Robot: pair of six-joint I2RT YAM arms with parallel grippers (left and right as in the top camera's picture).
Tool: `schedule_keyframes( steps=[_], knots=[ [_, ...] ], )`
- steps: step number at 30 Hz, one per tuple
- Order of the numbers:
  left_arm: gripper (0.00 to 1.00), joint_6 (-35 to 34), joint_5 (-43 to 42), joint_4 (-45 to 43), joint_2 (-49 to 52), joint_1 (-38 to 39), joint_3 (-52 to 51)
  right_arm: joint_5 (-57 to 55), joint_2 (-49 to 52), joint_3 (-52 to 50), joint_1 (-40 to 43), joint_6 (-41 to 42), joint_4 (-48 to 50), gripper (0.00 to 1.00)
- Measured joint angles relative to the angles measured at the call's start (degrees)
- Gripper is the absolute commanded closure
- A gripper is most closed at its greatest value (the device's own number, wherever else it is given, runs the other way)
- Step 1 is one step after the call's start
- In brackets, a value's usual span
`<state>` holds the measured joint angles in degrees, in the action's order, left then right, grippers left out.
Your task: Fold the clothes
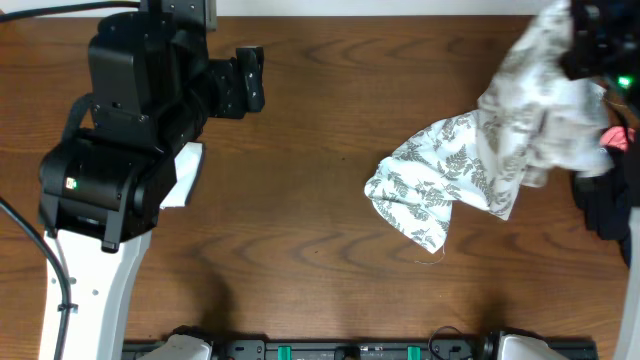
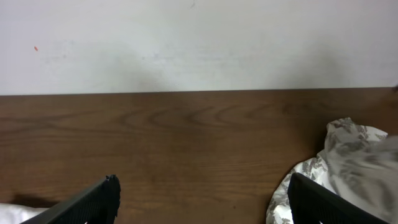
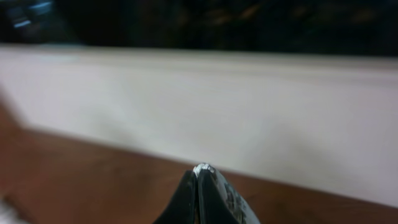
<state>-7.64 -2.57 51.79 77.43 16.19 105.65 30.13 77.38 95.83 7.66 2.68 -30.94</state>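
Seemingly white cloth (image 1: 186, 172) beneath left arm (image 1: 130, 100).

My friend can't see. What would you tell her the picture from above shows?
A cream-white cloth printed with grey-green fern leaves drapes across the right of a brown wooden table, its far end raised toward the black right arm. The black left arm hangs over a plain white cloth.

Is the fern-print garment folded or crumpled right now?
Crumpled, not folded: the fern-print garment bunches in loose wrinkles on the table, one end lifted by the shut right gripper.
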Motion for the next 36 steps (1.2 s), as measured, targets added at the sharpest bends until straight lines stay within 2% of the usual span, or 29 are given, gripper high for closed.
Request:
schedule_keyframes(
  steps=[8,10,15,21,30,36],
  knots=[
    [0.14,0.00,-0.02,-0.61,0.04,0.00,0.00,5.38,7.45,0.00,-14.23,1.09,-0.76,0.99],
    [0.14,0.00,-0.15,0.57,0.04,0.02,0.00,3.78,9.55,0.00,-18.93,1.64,-0.35,0.99],
    [0.14,0.00,-3.21,5.01,0.46,0.07,0.00,-1.14,11.98,-0.07,-24.15,2.21,1.88,0.99],
    [0.14,-0.04,-10.67,5.66,4.37,0.07,-0.52,-4.22,12.07,-0.07,-25.05,3.23,5.03,0.99],
    [0.13,2.12,-25.05,-1.86,13.22,3.02,-1.20,-4.70,12.07,-0.07,-25.57,4.74,6.60,0.99],
    [0.13,4.79,-29.14,-4.98,16.24,5.95,-1.22,-4.66,12.07,-0.07,-26.51,5.05,7.04,0.99]
  ],
)
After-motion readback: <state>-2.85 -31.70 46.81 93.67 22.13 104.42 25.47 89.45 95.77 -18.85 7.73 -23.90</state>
